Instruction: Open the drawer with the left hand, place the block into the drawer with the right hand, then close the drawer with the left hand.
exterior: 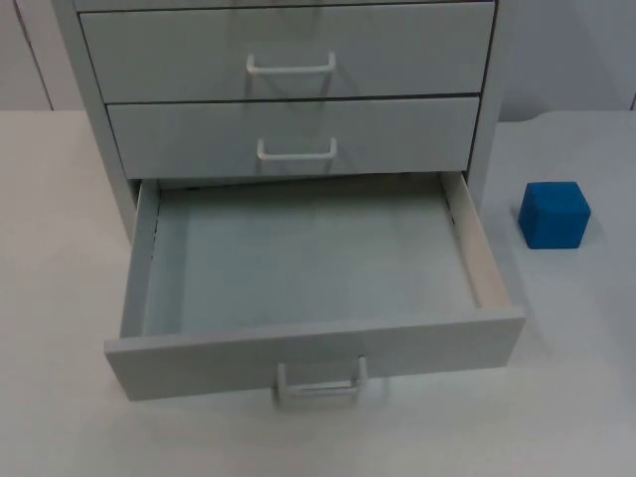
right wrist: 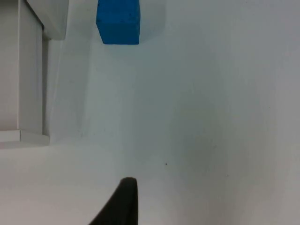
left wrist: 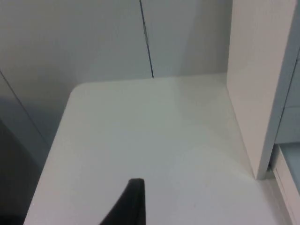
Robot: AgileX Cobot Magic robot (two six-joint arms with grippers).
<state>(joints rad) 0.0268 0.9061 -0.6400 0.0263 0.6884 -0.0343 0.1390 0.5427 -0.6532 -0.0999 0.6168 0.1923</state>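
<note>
The grey cabinet (exterior: pixel 288 129) stands at the back of the white table, and its bottom drawer (exterior: pixel 318 348) is pulled far out, with nothing lying inside. A white handle (exterior: pixel 318 383) sits on the drawer's front. The blue block (exterior: pixel 555 214) rests on the table to the right of the drawer, apart from it. My left gripper (left wrist: pixel 133 201) hovers over the table left of the cabinet's side wall (left wrist: pixel 253 84). My right gripper (right wrist: pixel 124 201) hangs over the table right of the drawer, with the blue block (right wrist: pixel 118 21) some way ahead of it.
Two upper drawers (exterior: pixel 288 50) are closed, each with a white handle. The grey partition wall (left wrist: pixel 93 42) rises behind the table. The open drawer's front corner (right wrist: pixel 23 136) juts out beside the right gripper's path.
</note>
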